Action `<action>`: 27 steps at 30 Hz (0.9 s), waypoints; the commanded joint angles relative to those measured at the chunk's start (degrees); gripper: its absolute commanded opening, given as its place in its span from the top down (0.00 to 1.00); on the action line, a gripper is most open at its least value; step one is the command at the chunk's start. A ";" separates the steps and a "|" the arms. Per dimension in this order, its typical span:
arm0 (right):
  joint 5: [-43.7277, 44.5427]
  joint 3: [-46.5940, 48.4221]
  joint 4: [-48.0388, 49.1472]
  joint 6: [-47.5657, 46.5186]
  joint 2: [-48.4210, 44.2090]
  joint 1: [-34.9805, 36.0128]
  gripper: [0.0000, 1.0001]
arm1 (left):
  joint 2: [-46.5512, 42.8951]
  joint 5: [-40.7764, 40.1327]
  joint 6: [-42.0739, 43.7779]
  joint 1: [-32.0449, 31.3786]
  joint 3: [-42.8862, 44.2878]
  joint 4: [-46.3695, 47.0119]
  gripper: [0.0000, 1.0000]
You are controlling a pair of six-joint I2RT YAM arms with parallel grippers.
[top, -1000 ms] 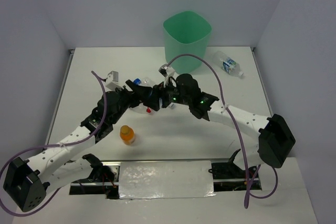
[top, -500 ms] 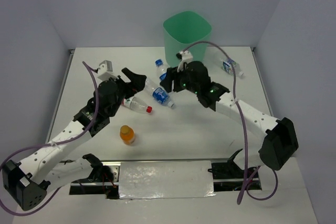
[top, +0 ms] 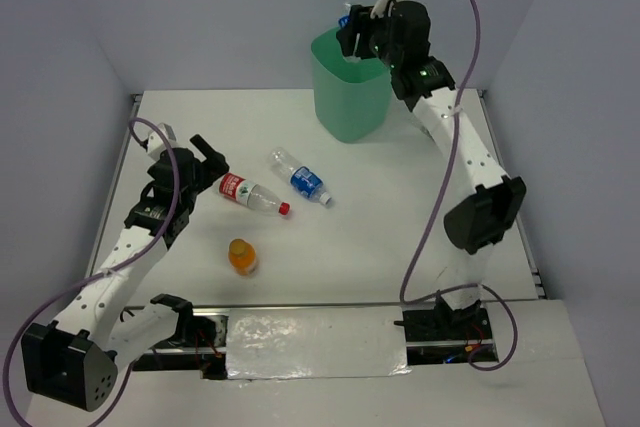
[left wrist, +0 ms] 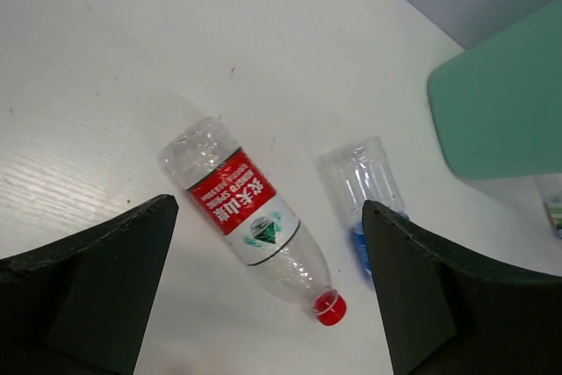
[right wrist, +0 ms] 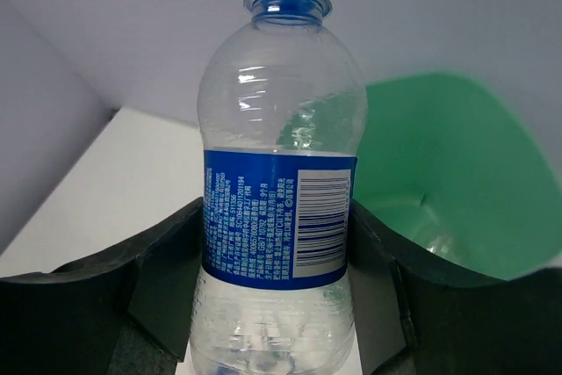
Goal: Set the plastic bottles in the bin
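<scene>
right arm's stretched way up at the far side. right gripper [top: 352,29] is pinching a blue-cap bottle [right wrist: 279,208] round its label, fingers [right wrist: 167,278] pressed on both sides, cap pointing away from the wrist. it's held high, right by the open mouth of the mint-green bin [top: 350,87]. in the right wrist cam the bin's inside shows behind & to the right of the bottle, w/ white table on the left. can't tell if it's squarely over the opening.

left gripper [top: 212,160] hangs well above the table [top: 400,227] on the left side, jaws spread wide, nothing btwn them. just ahead of it the red-label bottle [left wrist: 250,217] lies on its side, red cap pointing near-right, touching neither finger. next to that, a bit nearer the bin, a 2nd blue-label bottle [top: 300,179] lies flat too. the two are close but apart. an orange-capped bottle [top: 241,256] sits alone nearer the arm bases, looks upright from above.

left wrist cam also catches a sliver of another clear bottle [left wrist: 553,204] at its right edge, by the bin's foot.
</scene>
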 commanded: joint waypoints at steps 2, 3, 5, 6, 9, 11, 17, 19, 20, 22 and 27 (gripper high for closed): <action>7.98 15.48 -5.70 -4.27 11.85 -2.09 0.57 | -0.16 2.79 3.87 1.86 0.16 1.05 0.01; 8.25 17.10 -6.13 -4.71 15.44 -2.53 0.56 | -0.16 2.62 4.05 1.95 0.07 0.79 0.01; 7.29 20.35 -7.10 -4.54 17.84 -3.24 0.45 | 0.10 2.44 4.32 2.30 -0.01 0.53 0.01; 6.24 20.28 -6.84 -5.14 18.98 -3.33 0.38 | 0.11 2.53 4.58 2.39 -0.19 0.70 0.01; 5.17 18.87 -5.79 -6.37 19.17 -3.68 0.12 | 0.37 3.57 5.46 2.83 -0.28 1.49 0.01; 4.82 19.13 -6.31 -7.69 18.47 -3.77 0.01 | 0.72 4.37 5.81 2.92 0.07 1.93 0.01; 4.38 16.50 -10.26 -13.85 12.93 -4.03 0.00 | 1.95 7.18 6.25 3.01 0.78 2.02 0.01; 6.31 13.53 -11.58 -16.22 11.00 -4.99 0.00 | 2.30 7.18 6.43 3.01 1.04 1.32 0.01; 6.84 12.20 -12.37 -17.18 8.99 -5.43 0.00 | 2.22 7.18 6.69 3.01 1.04 0.62 0.01; 8.33 8.35 -13.51 -20.43 6.96 -7.10 0.00 | 1.95 7.10 7.21 3.01 1.13 0.00 0.01; 10.63 -0.63 -14.23 -24.75 -0.25 -13.16 0.00 | 0.02 6.48 8.45 3.01 0.34 -0.70 0.01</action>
